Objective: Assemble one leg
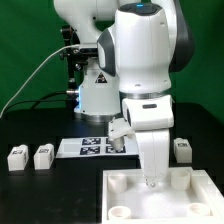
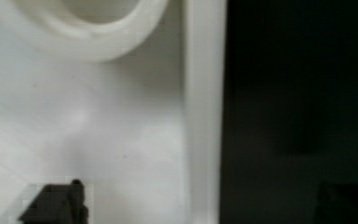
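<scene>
The large white tray-like piece (image 1: 120, 195) lies at the front of the table. My gripper (image 1: 152, 183) is lowered onto its far part. In the wrist view the gripper (image 2: 199, 206) is open and empty. It straddles the tray's side edge (image 2: 197, 110), with one finger (image 2: 55, 203) over the white surface and the other over the black table. A round corner socket (image 2: 96, 12) shows ahead. Two legs (image 1: 17, 156) (image 1: 43, 155) stand at the exterior view's left and one leg (image 1: 182, 150) at its right. My white wrist camera mount sits by the gripper.
The marker board (image 1: 88, 148) lies flat behind the tray, between the legs. The robot's base (image 1: 95, 95) and cables stand at the back. Black table (image 2: 300, 110) lies beside the tray's edge.
</scene>
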Motion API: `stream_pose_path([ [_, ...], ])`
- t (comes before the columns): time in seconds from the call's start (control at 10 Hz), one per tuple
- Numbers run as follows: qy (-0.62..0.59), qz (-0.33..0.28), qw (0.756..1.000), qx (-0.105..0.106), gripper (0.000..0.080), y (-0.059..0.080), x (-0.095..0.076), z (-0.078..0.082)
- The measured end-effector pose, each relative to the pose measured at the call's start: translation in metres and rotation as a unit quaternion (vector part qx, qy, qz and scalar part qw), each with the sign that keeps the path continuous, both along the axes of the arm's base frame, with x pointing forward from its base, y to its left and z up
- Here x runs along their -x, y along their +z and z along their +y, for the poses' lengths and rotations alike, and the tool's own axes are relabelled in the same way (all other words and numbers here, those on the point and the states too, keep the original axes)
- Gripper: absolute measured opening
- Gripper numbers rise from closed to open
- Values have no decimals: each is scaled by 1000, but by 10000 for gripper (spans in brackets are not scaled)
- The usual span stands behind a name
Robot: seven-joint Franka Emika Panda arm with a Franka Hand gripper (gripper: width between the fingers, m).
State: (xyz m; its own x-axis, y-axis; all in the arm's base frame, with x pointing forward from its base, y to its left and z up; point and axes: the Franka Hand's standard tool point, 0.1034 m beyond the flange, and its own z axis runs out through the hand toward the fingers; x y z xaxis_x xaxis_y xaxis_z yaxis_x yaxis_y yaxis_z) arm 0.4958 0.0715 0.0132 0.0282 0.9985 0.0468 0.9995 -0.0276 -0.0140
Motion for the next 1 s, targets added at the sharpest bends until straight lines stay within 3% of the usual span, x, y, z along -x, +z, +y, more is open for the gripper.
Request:
stream_pose_path([
  [0.4, -1, 0, 1000, 0, 649, 1, 0, -1],
  [0.6, -59, -8, 998, 6, 649, 29, -4, 2],
  [0.8, -153, -4, 988, 7, 649, 46, 4, 21],
  [1.0, -306, 7, 952, -1, 649, 48, 16, 46],
])
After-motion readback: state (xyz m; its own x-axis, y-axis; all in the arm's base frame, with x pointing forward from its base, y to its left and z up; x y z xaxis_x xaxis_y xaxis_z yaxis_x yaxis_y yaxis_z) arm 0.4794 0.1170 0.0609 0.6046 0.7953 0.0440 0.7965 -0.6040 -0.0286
